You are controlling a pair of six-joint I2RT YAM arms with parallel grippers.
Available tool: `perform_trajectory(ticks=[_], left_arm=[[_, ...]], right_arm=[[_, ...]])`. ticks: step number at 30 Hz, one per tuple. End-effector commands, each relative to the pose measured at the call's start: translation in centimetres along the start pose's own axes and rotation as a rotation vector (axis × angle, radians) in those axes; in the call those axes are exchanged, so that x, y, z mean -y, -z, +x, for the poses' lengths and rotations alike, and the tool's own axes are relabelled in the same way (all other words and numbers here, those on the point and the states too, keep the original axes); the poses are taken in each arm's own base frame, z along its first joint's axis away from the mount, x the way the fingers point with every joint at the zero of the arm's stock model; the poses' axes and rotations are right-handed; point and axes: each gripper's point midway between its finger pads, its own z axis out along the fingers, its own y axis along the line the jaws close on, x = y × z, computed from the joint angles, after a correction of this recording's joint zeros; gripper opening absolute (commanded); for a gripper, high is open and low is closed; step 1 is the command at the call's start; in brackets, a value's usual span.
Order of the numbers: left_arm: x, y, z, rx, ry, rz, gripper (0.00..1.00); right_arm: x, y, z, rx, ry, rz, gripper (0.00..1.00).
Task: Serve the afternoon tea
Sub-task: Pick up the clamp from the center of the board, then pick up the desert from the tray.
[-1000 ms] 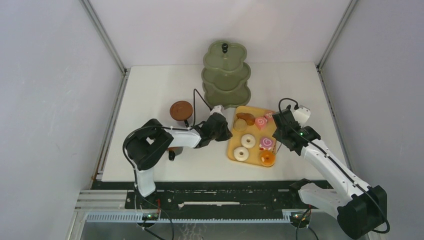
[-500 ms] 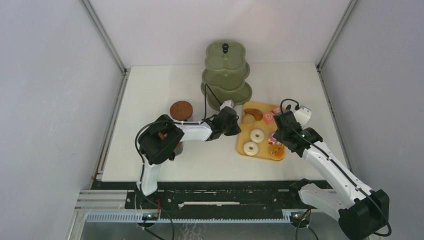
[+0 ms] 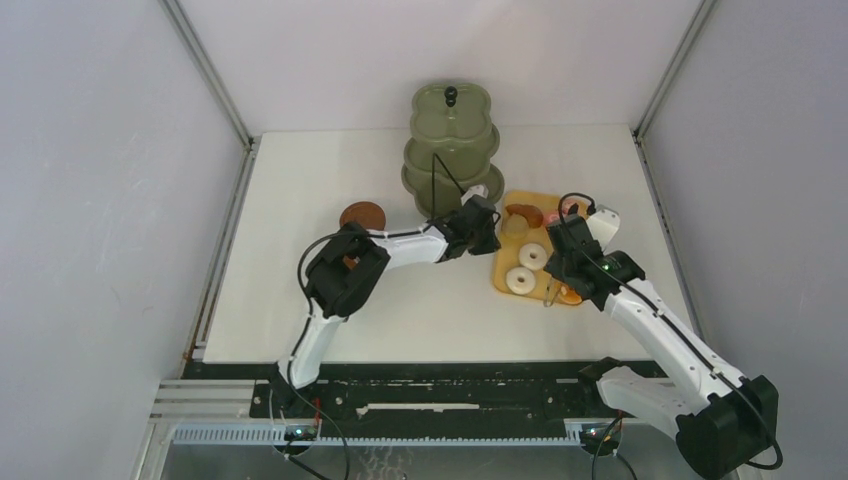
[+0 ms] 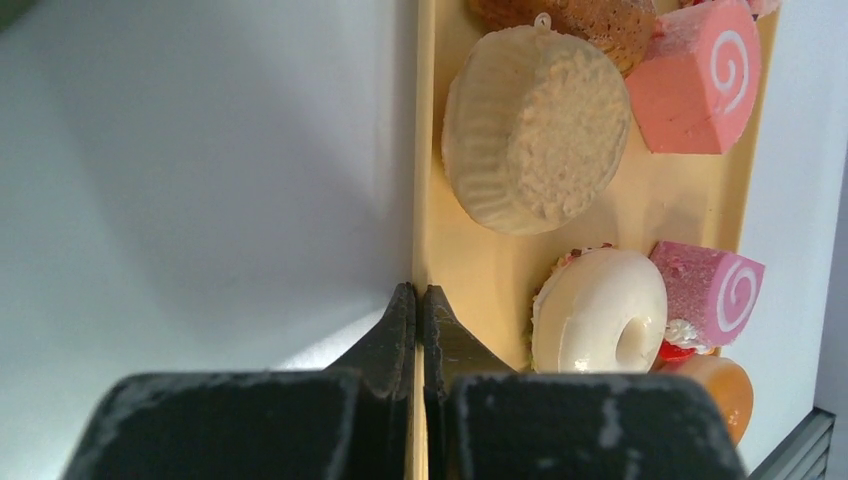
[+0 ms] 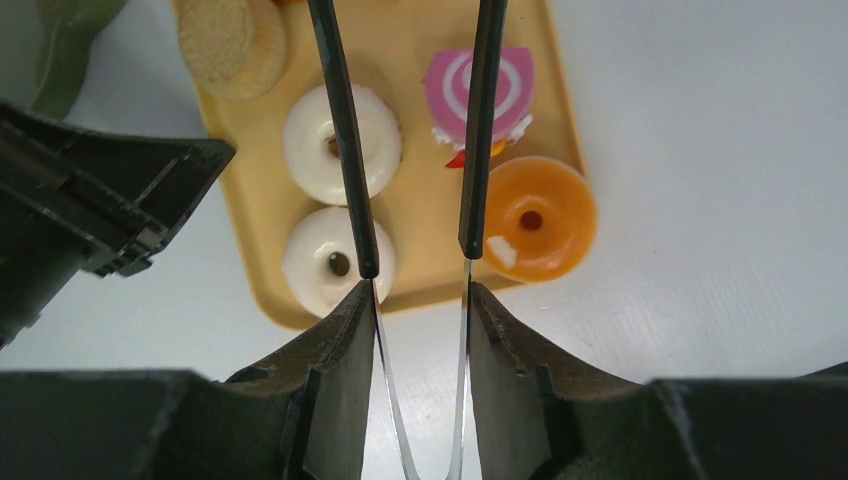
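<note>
We see bright, even, diffuse light from above. The white tabletop [image 3: 300, 190] carries only faint, soft shadows under the arms, and the olive-green three-tier scalloped stand [image 3: 452, 115] darkens toward its lower tiers. In the left wrist view a broad grey shadow lies beside the flat orange-yellow rectangular tray [image 4: 480, 270]. In the right wrist view the table at right nearly washes out.

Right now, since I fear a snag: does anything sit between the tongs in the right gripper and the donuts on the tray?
Nothing visible does. The right gripper holds the black tongs spread above the donuts. The left gripper pinches the tray at its rim, off to one side.
</note>
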Motion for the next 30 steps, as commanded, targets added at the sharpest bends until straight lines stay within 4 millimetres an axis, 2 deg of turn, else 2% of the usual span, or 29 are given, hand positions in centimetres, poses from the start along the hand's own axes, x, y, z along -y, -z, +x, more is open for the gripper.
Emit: perform_trajectory(ticks=[1,9,14,17,22,30], left_arm=[[4.7,-0.1,-4.8,0.074,0.015,0.111,0.0],[6.4,-1.6,-8.8,0.121,0.05,0.153,0.0],[6.6,-2.7,-10.0,0.125,0.059,0.161,0.0],[6.0,-3.4,-9.8,0.118,0.066,0.155,0.0],[5.0,-4.3,-8.4,0.089,0.074,0.148,0.01],[4.6,-4.8,-6.1,0.057,0.052,0.144,0.29]], right_arm=[[-2.0,0.9,-2.3,0.053,0.0,-0.066,0.43],[-2.5,0.5,-1.6,0.02,0.035,-0.078,0.43],[-2.8,0.6,-1.4,0.006,0.045,-0.094,0.43],[-2.9,0.8,-1.1,0.0,0.052,-0.098,0.42],[-3.1,0.7,-0.6,-0.01,0.058,-0.091,0.42],[-3.1,0.6,0.1,-0.018,0.063,-0.086,0.43]])
